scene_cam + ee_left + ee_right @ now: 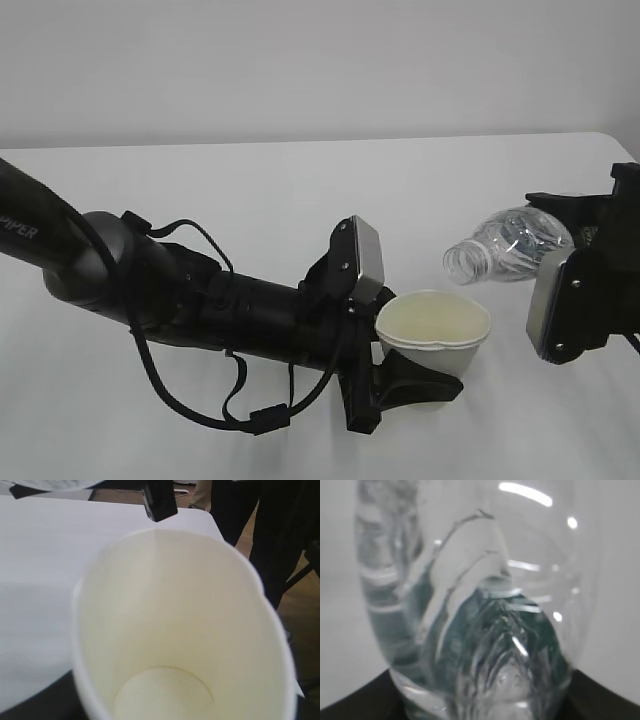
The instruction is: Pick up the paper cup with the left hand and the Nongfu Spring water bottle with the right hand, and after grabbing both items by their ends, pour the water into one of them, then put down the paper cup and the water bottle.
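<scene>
The white paper cup [433, 330] is held upright above the table, with my left gripper [415, 375] shut on its lower part. In the left wrist view the paper cup [175, 630] fills the frame, and its cream inside looks dry. The clear Nongfu Spring water bottle [505, 245] lies tilted, its open mouth pointing left and down, just above and right of the cup's rim. My right gripper [570, 235] is shut on the bottle's base end. The right wrist view looks along the bottle [480, 620], with green showing through it. I see no water stream, and I cannot make out any water inside.
The white table [300, 180] spreads around both arms. The thick left arm [180, 290] with looped cables crosses the front left. In the left wrist view, dark standing figures [280, 540] show past the table's far edge.
</scene>
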Motion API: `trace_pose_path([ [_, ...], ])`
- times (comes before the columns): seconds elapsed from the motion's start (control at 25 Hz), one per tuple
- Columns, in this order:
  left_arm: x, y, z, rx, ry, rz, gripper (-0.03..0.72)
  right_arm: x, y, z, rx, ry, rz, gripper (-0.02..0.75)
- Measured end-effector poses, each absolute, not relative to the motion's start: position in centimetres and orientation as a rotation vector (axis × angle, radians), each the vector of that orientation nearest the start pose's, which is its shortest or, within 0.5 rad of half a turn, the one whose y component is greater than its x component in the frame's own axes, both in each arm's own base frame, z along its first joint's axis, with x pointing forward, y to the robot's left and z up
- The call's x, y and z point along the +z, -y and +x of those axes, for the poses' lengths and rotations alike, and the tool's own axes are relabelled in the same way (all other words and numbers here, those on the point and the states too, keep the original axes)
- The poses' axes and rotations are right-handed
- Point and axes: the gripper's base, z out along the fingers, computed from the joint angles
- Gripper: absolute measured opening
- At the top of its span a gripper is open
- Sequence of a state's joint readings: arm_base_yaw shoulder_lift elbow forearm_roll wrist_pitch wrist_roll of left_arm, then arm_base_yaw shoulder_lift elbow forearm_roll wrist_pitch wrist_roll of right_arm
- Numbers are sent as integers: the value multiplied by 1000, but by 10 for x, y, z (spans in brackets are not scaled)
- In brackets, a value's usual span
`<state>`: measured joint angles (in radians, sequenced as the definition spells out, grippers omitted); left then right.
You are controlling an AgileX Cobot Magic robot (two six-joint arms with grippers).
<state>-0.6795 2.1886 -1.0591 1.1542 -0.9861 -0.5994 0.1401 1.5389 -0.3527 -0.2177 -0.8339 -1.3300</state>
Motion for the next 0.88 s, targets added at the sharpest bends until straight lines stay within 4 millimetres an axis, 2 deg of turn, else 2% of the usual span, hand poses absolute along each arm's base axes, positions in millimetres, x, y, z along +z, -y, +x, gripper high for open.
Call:
trace_pose_path([
  [0.52,98,301,262,-1125,-1499,1402,429,159,-50,248,-789,-1227,-1512,419],
  [0.88,98,301,263,-1125,-1501,1397,429,160,-49,249,-832,-1196,-1511,419],
])
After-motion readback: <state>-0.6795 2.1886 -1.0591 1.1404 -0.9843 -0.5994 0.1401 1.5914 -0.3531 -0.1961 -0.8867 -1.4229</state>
